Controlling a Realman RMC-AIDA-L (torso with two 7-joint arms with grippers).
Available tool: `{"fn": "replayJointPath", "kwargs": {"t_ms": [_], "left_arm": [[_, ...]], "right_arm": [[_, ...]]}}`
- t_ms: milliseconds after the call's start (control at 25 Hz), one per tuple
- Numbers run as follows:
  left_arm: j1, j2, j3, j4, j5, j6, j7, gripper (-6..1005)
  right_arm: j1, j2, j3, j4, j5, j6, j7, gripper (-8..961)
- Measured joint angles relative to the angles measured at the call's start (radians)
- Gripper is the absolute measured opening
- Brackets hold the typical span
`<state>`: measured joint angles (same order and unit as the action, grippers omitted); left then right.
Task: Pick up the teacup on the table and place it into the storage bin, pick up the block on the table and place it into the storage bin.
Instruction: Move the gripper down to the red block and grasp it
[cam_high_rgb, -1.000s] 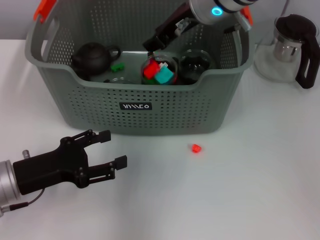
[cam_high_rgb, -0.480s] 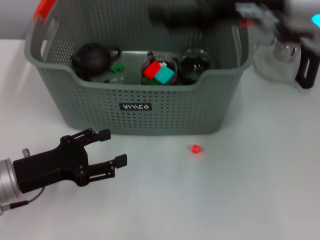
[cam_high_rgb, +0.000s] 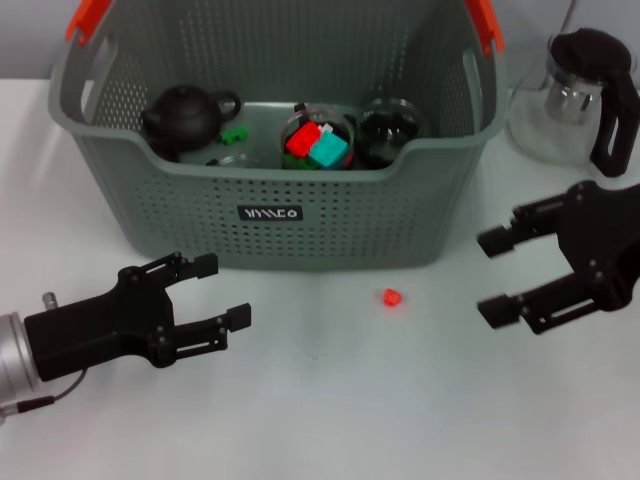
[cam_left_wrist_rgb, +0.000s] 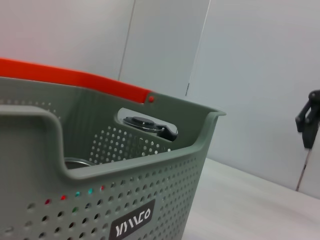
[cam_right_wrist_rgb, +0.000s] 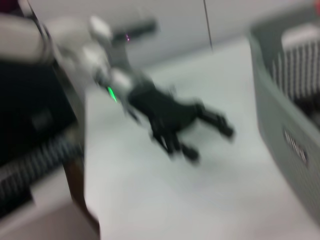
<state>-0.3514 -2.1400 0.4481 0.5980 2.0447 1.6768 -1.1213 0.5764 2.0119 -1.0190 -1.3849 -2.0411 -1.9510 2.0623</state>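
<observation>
The grey perforated storage bin (cam_high_rgb: 300, 215) with orange-red handle tips stands at the back centre. It also shows in the left wrist view (cam_left_wrist_rgb: 150, 185) and the right wrist view (cam_right_wrist_rgb: 292, 130). Inside it are a dark teacup (cam_high_rgb: 390, 127), a glass cup with red and teal blocks (cam_high_rgb: 318, 142), a black teapot (cam_high_rgb: 186, 113) and a small green block (cam_high_rgb: 235, 132). A small red block (cam_high_rgb: 391, 297) lies on the table in front of the bin. My right gripper (cam_high_rgb: 490, 277) is open and empty, high to the right of the red block. My left gripper (cam_high_rgb: 222, 291) is open and empty at the front left.
A glass pitcher (cam_high_rgb: 580, 95) with a black handle and lid stands at the back right, behind my right gripper. The white table (cam_high_rgb: 380, 400) stretches across the front. The right wrist view shows my left arm (cam_right_wrist_rgb: 170, 115) blurred.
My right arm has left the space above the bin, swung out to the right and risen a little, jaws open. The left arm has not moved.
</observation>
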Motion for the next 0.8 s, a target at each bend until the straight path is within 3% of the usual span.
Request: {"fn": "replayJointPath", "kwargs": {"t_ms": [200, 440, 600, 800], "left_arm": [[0.003, 0.000, -0.011, 0.001, 0.000, -0.001, 0.000, 824], [0.009, 0.000, -0.023, 0.002, 0.000, 0.001, 0.000, 823], [0.012, 0.002, -0.027, 0.001, 0.000, -0.001, 0.000, 823], [0.013, 0.001, -0.027, -0.001, 0.000, -0.006, 0.000, 822]], "right_arm": [[0.121, 0.025, -0.137, -0.056, -0.250, -0.028, 0.082, 831], [0.283, 0.094, -0.379, 0.021, -0.486, 0.019, 0.151, 831], [0.330, 0.096, -0.567, 0.075, -0.498, 0.127, 0.219, 831], [0.343, 0.096, -0.724, 0.130, -0.515, 0.279, 0.248, 831]]}}
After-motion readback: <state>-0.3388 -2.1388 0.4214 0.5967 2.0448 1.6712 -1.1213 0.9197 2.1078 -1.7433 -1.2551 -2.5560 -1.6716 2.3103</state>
